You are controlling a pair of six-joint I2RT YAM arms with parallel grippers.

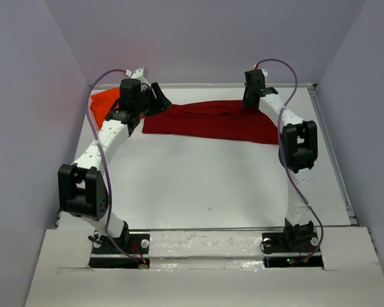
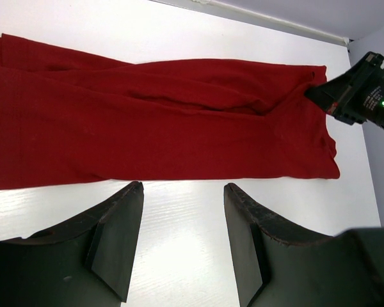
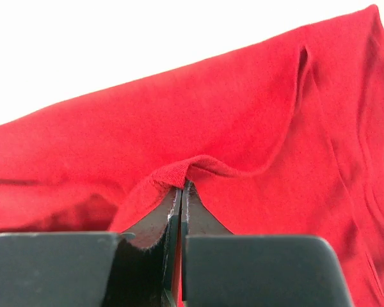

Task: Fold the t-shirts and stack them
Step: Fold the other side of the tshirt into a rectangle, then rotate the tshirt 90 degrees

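**Top view**
- Crimson t-shirt (image 1: 211, 121): soft matte knit, folded into a long flat band and laid across the far part of the table (image 1: 211, 192). The long axis is set left to right, with the right end slightly nearer the arm bases.
- Orange t-shirt (image 1: 101, 105): bright cloth, bunched at the far left corner and partly hidden by the left arm. Whether it touches the crimson one cannot be told.
- Left gripper (image 1: 157, 97): placed at the band's left end.
- Right gripper (image 1: 251, 105): lowered onto the band's far edge near the right end.
- Table: white, smooth and faintly glossy, enclosed on three sides by plain pale grey walls (image 1: 198, 38).

**Left wrist view**
- Left gripper (image 2: 182, 188): two dark wedge-shaped fingers, held apart with nothing between them. They are seen above bare table (image 2: 179, 256), just short of the cloth's edge.
- Crimson t-shirt (image 2: 160, 128): shallow creases are noted along its length, and parallel stitch lines at the left end.
- Right gripper (image 2: 320, 94): black, seen at the far corner of the cloth, which is drawn into puckers there.

**Right wrist view**
- Right gripper (image 3: 180, 192): fingers pressed together and clamped on a small raised ridge of the crimson t-shirt (image 3: 243, 121).
- A fine knit weave is shown, with a doubled seam at the right.
- White table (image 3: 115, 38) is seen beyond the cloth.
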